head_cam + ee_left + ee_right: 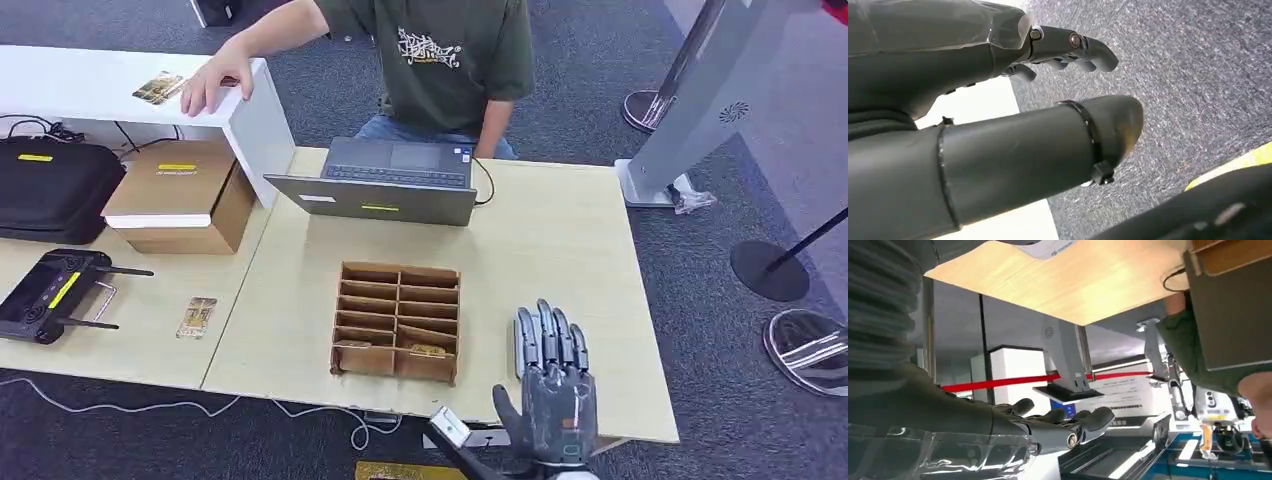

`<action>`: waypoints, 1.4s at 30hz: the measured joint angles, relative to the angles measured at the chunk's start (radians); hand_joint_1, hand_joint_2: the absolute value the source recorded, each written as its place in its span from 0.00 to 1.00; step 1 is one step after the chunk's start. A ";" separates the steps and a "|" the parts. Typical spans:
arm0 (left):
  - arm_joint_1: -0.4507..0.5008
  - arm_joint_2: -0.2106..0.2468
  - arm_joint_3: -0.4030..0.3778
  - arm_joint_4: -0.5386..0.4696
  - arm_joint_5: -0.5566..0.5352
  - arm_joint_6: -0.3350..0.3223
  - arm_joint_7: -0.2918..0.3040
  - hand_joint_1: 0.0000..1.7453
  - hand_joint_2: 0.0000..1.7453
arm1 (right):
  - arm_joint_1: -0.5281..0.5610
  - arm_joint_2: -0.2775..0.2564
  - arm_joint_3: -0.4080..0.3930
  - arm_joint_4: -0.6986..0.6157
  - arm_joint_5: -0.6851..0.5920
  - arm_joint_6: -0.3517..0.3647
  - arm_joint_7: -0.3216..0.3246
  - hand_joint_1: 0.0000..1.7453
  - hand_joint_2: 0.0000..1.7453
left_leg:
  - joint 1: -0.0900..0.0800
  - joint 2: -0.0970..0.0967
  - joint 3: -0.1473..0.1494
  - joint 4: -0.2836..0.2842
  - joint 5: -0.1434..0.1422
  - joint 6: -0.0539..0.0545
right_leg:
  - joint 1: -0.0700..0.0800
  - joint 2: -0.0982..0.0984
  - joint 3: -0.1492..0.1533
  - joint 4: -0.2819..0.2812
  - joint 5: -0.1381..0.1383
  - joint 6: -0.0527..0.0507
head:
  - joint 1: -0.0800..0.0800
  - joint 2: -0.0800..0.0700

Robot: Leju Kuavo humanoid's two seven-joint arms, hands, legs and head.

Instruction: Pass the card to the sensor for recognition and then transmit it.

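A wooden slotted card box [397, 320] stands near the front middle of the light wooden table [560, 250]; a card [428, 350] lies in one of its front slots. Another card [197, 316] lies flat on the table to the left. A third card [160, 87] rests on the white shelf [80, 85], beside a person's hand [213, 85]. My right hand [550, 370] hovers over the table's front edge to the right of the box, fingers straight and apart, holding nothing; the right wrist view shows the right hand [1048, 427] empty too. My left hand [948, 60] hangs over grey carpet, empty, fingers [1073, 45] loosely extended.
A person in a green shirt [440, 60] sits behind an open laptop [390, 180] at the table's far edge. On the left stand a cardboard box [180, 195], a black case [55, 185] and a black controller [50, 295]. A grey stand [700, 110] and barrier post bases are on the right.
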 joint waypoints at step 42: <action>-0.002 -0.020 0.081 -0.006 -0.063 -0.003 -0.026 0.00 0.00 | -0.088 0.138 0.006 0.369 -0.001 -0.097 -0.304 0.00 1.00 | 0.000 0.000 0.001 0.000 0.000 0.000 | 0.000 0.000 0.001 0.000 0.000 -0.001 | 0.000 0.000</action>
